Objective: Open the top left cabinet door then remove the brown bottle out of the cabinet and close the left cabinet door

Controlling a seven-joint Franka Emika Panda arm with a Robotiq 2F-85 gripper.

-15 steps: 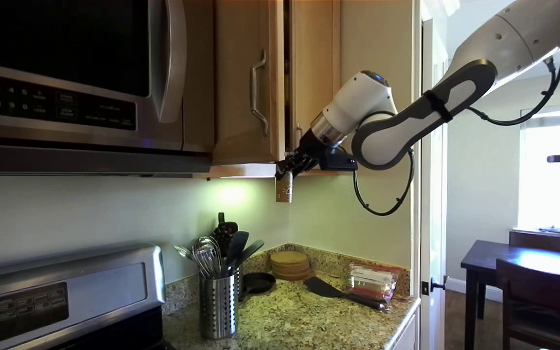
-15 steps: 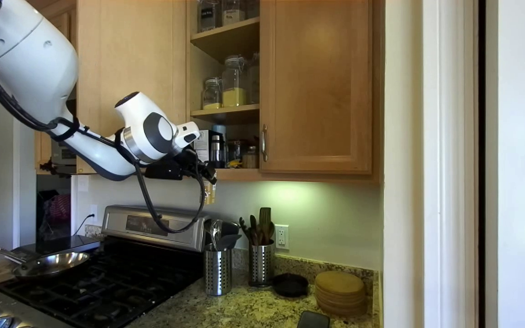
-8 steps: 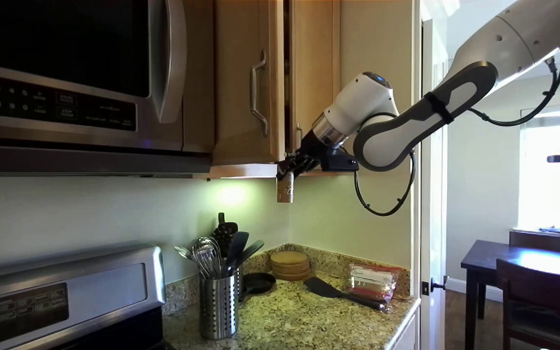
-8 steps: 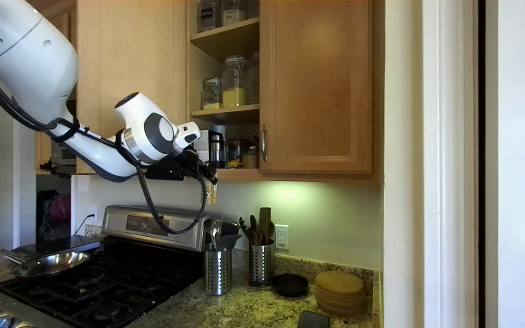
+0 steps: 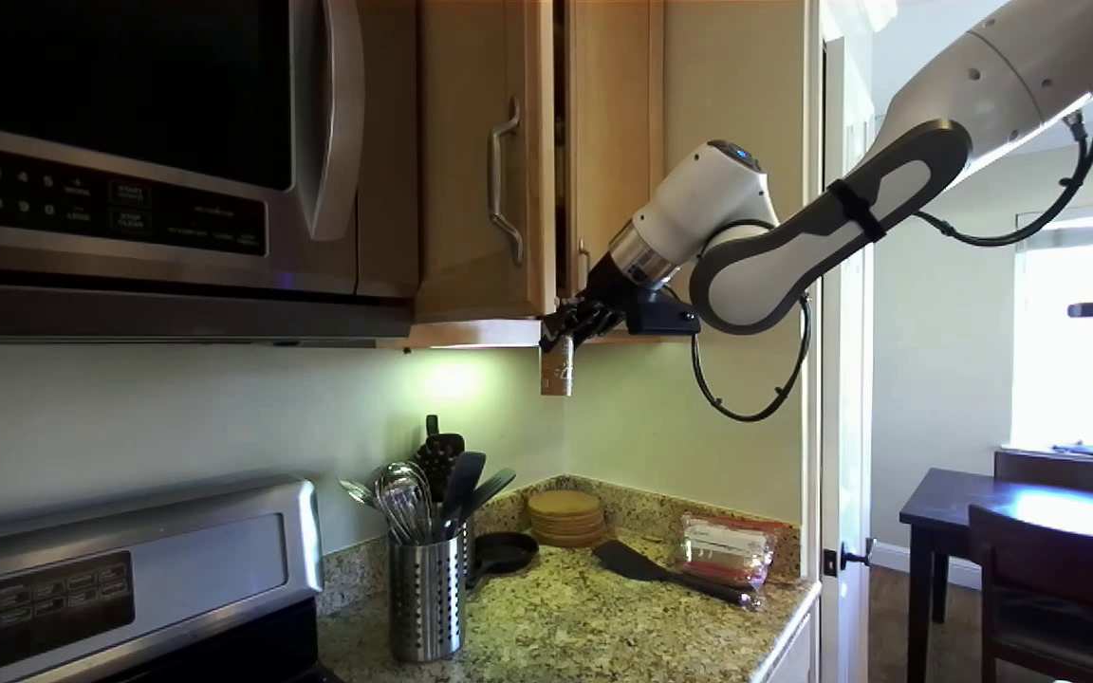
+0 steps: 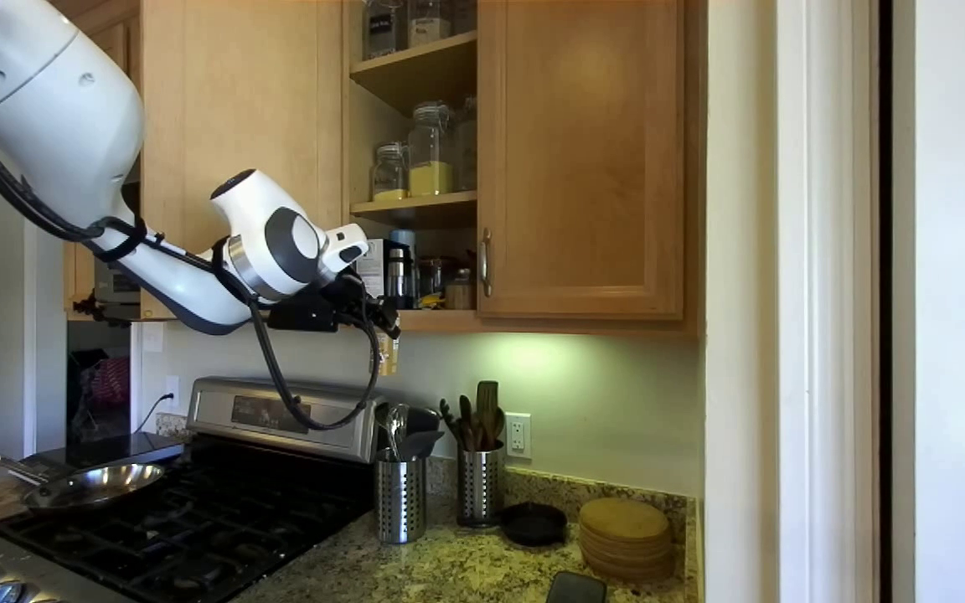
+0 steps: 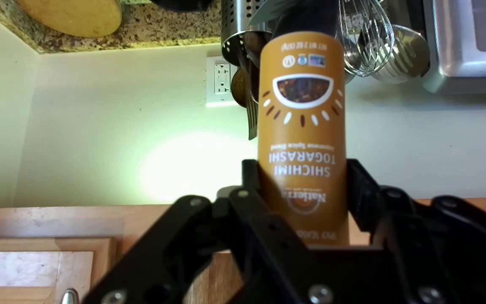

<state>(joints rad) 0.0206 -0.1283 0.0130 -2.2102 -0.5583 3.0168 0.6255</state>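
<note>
The claw (image 7: 304, 185) was clenched around the brown bottle (image 7: 302, 135), pressing it from two sides. The bottle was slim and tube-shaped; its label (image 7: 302, 164), upside down in the wrist view, read "Shichimi Togarashi, Japanese Spice Blend" and bore a bowl-shaped patch of dark flecks. It was held outside the cabinet (image 6: 587, 327), roughly upright, showing below the cabinet's bottom edge in both exterior views and well above the counter (image 5: 565, 617).

The top left cabinet door (image 6: 239, 96) stood open, swung out toward the near left; the matching right door (image 6: 583, 151) was closed. Between them, the upper shelf (image 6: 420, 63) held labelled glass jars (image 6: 382, 29). On the lower shelf (image 6: 424, 211), a tall clip-top jar (image 6: 430, 142) had yellow contents (image 6: 430, 178) in its lower part, and a shorter jar (image 6: 389, 172) to its left held a shallow yellow layer (image 6: 389, 195). On the cabinet's bottom stood a pale printed box (image 6: 374, 272), a black-and-silver cylinder (image 6: 399, 272) and a small jar (image 6: 459, 291), its contents too dim to tell.

On the counter, just right of the stove (image 6: 223, 511), a perforated steel utensil holder (image 5: 427, 607) held a whisk (image 5: 404, 503) and dark utensils (image 5: 463, 486). A second steel holder (image 6: 480, 486), to its right and farther away, held brown utensils (image 6: 487, 402). Right of that sat a small black pan (image 6: 533, 525), then a stack of round tan discs (image 6: 625, 536). A clear packet (image 5: 727, 550) with red edging lay at the right, its contents unclear.
</note>
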